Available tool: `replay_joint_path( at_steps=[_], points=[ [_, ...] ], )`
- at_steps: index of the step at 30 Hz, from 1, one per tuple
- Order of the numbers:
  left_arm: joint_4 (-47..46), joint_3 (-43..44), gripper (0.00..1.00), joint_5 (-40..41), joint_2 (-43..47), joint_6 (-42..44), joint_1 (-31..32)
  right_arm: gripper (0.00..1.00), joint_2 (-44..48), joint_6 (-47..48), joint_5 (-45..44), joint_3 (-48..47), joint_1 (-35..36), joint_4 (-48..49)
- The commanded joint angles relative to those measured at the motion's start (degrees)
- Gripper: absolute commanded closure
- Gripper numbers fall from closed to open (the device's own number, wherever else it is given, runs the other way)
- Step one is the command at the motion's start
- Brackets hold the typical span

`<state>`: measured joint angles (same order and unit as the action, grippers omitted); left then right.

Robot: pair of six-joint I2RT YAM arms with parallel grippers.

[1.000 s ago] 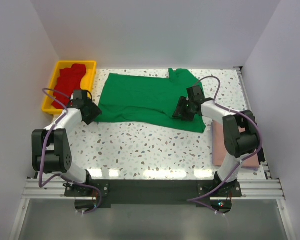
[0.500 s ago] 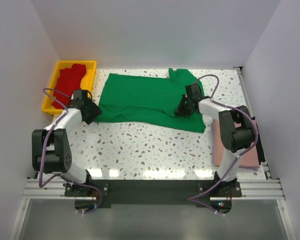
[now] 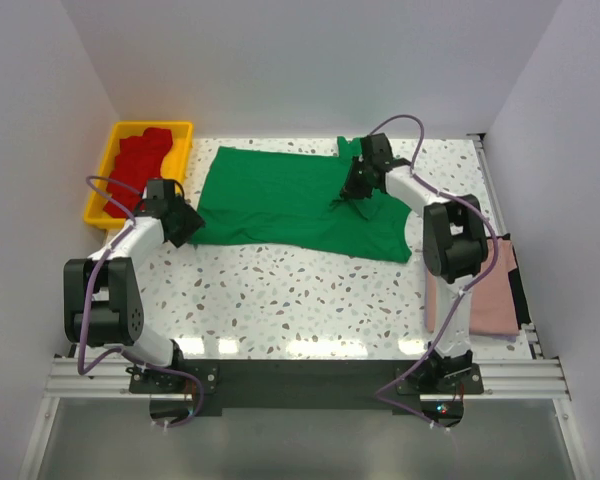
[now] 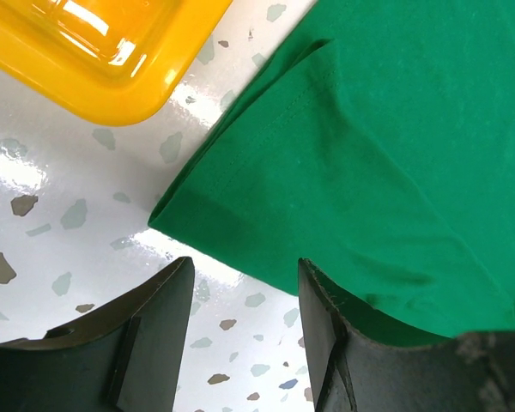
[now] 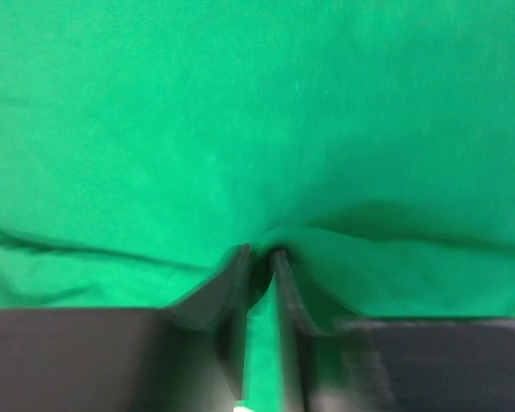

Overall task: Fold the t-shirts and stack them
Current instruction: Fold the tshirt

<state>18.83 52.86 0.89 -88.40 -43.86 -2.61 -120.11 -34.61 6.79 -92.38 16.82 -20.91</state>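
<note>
A bright green t-shirt [image 3: 280, 200] lies spread across the far half of the table. My right gripper [image 3: 349, 194] rests on its right part, and the right wrist view shows that gripper [image 5: 259, 256] shut on a small raised pinch of the green t-shirt [image 5: 240, 103]. By the shirt's left hem corner my left gripper [image 3: 189, 228] is low over the table. In the left wrist view it [image 4: 245, 273] is open, nothing between its fingers, and the green hem corner [image 4: 326, 172] lies just ahead. A dusty pink t-shirt [image 3: 485, 295] lies at the right edge. Red t-shirts [image 3: 140, 160] fill the tray.
The yellow plastic tray [image 3: 152, 125] stands at the far left corner, and its rounded corner [image 4: 94, 60] shows close to my left gripper. White walls close in the table on three sides. Speckled tabletop [image 3: 300, 300] stretches between the green shirt and the arm bases.
My right gripper has shut on the green cloth and moved away from the bases and slightly left, drawing the pinch along. The left arm has stayed put.
</note>
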Motion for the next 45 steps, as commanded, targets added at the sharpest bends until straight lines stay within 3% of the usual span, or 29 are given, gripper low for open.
replay_joint_path(
  at_steps=[1, 3, 4, 7, 9, 20, 23, 24, 28, 35, 45],
  points=[
    [-2.66, 0.31, 0.44, -0.62, -0.54, 1.14, -0.46, 0.75, -4.58, 5.25, -0.63, -7.80, -0.03, -5.89],
    [-2.92, 0.23, 0.43, -1.94, -0.46, 1.23, -0.46, 0.62, -5.65, 7.09, -1.16, -10.61, -0.03, -6.69],
    [-3.01, 0.31, 0.43, -2.03, -0.46, 1.40, -0.46, 0.51, -5.92, 7.71, -1.34, -11.15, -0.03, -7.04],
    [-3.01, 0.14, 0.42, -2.11, -0.37, 1.49, -0.46, 0.34, -4.96, 9.56, -2.82, -12.21, -0.03, -7.83],
    [-2.92, 0.14, 0.41, -2.03, -0.28, 1.67, -0.46, 0.32, -2.06, 10.44, -4.49, -10.82, -0.03, -7.83],
    [-3.10, 0.22, 0.41, -2.56, -0.54, 1.58, -0.46, 0.33, 17.28, 9.30, -11.36, 13.53, 0.06, 0.07],
    [-3.01, 0.22, 0.41, -2.47, -0.28, 1.58, -0.46, 0.47, 18.69, 9.12, -12.32, 19.15, 0.23, 0.34],
    [-3.01, 0.22, 0.41, -2.55, -0.28, 1.58, -0.46, 0.58, 18.78, 9.04, -13.02, 19.95, 0.32, 0.77],
    [-3.18, 0.05, 0.41, -2.73, -0.37, 1.49, -0.46, 0.75, 15.28, 9.03, -13.20, 20.22, 0.76, 0.78],
    [-3.01, 0.05, 0.41, -2.64, -0.28, 1.49, -0.46, 0.73, 8.51, 8.86, -13.64, 15.49, 1.20, 1.40],
    [-2.57, 0.31, 0.41, -2.38, -0.11, 1.93, -0.46, 0.64, 2.44, 8.86, -18.12, 5.02, 1.02, -1.68]
  ],
)
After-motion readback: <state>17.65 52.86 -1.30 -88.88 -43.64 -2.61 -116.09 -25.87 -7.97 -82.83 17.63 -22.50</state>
